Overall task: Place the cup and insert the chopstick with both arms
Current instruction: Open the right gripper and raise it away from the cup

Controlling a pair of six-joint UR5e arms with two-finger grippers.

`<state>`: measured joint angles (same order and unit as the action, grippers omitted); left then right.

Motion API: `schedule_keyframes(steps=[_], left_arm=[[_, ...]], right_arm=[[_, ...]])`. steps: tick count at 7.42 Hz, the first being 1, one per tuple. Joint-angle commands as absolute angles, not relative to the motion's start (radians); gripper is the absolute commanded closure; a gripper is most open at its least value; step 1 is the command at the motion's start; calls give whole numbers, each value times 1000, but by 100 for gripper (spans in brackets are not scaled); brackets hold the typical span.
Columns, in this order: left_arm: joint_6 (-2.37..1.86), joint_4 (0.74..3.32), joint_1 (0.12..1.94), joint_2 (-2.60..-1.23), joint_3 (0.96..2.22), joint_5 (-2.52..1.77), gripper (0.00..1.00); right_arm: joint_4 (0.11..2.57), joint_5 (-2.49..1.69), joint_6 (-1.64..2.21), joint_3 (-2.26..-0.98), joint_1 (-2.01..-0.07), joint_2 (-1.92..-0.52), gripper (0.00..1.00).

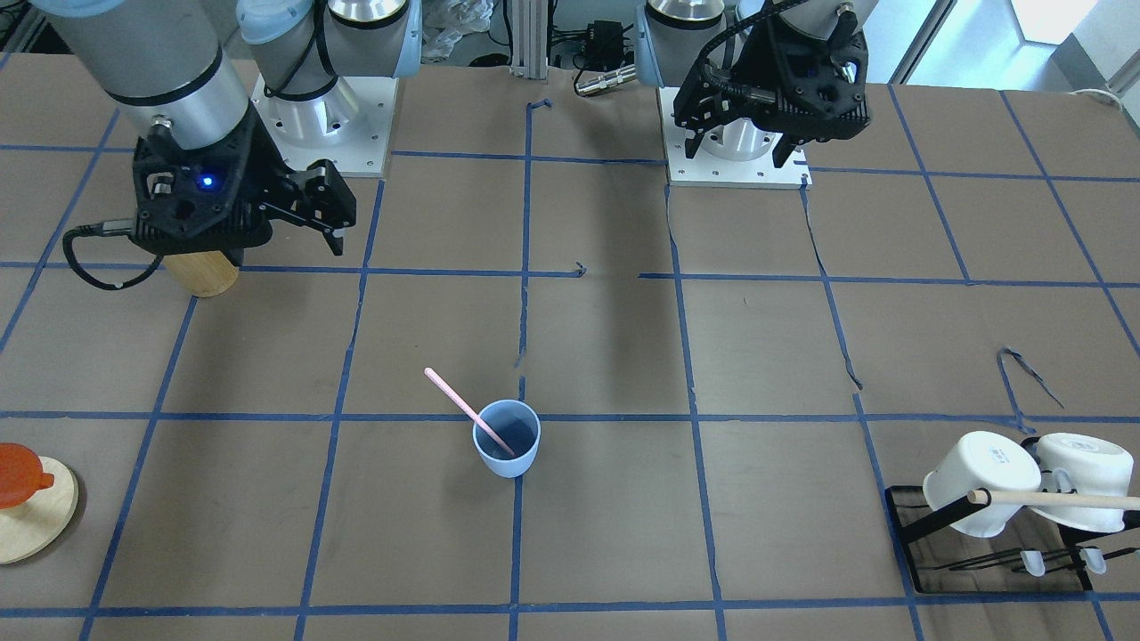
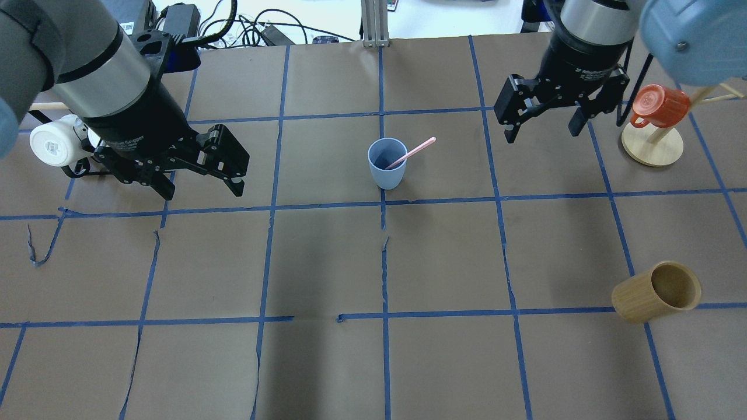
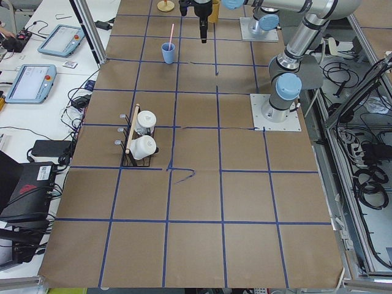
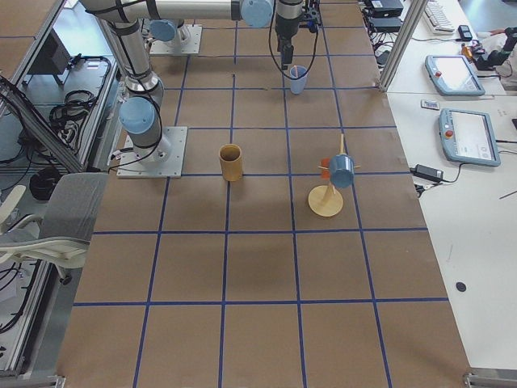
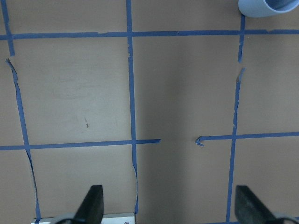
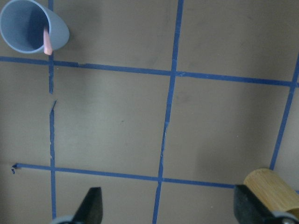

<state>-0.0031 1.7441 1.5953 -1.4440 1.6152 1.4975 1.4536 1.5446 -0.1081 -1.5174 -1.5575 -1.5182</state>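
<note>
The light blue cup (image 2: 387, 163) stands upright at the middle of the table; it also shows in the front view (image 1: 507, 438) and at the top edge of both wrist views (image 5: 268, 7) (image 6: 32, 30). The pale pink chopstick (image 2: 413, 151) stands in it, leaning on the rim (image 1: 463, 408). My left gripper (image 2: 201, 189) (image 5: 170, 207) is open and empty, raised to the left of the cup. My right gripper (image 2: 543, 133) is open and empty, raised to the right of the cup (image 6: 169, 207).
A tan bamboo cylinder (image 2: 656, 291) stands at the near right. A red cup (image 2: 659, 105) hangs on a wooden stand (image 2: 652, 146) at the far right. White mugs (image 1: 980, 481) and a wooden rod (image 1: 1060, 500) sit on a black rack at the left.
</note>
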Motion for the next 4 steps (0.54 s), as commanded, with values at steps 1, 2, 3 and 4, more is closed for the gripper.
schedule_keyframes(steps=[1,2,3,4], left_arm=[[-3,1744,1595,-1443,1615,1499,0],[-3,1744,1595,-1443,1614,1499,0],[-3,1746,1595,-1442,1615,1502,0],[-3,1746,1595,-1440,1615,1502,0]], right_arm=[[1387,1569,-100,-1517,-1546,-1534,0],[1382,1568,-100,-1517,-1546,-1537,0],[1378,1569,-97,-1517,-1546,-1537,0],[1355,1568,-97,-1502,-1546,-1540,0]])
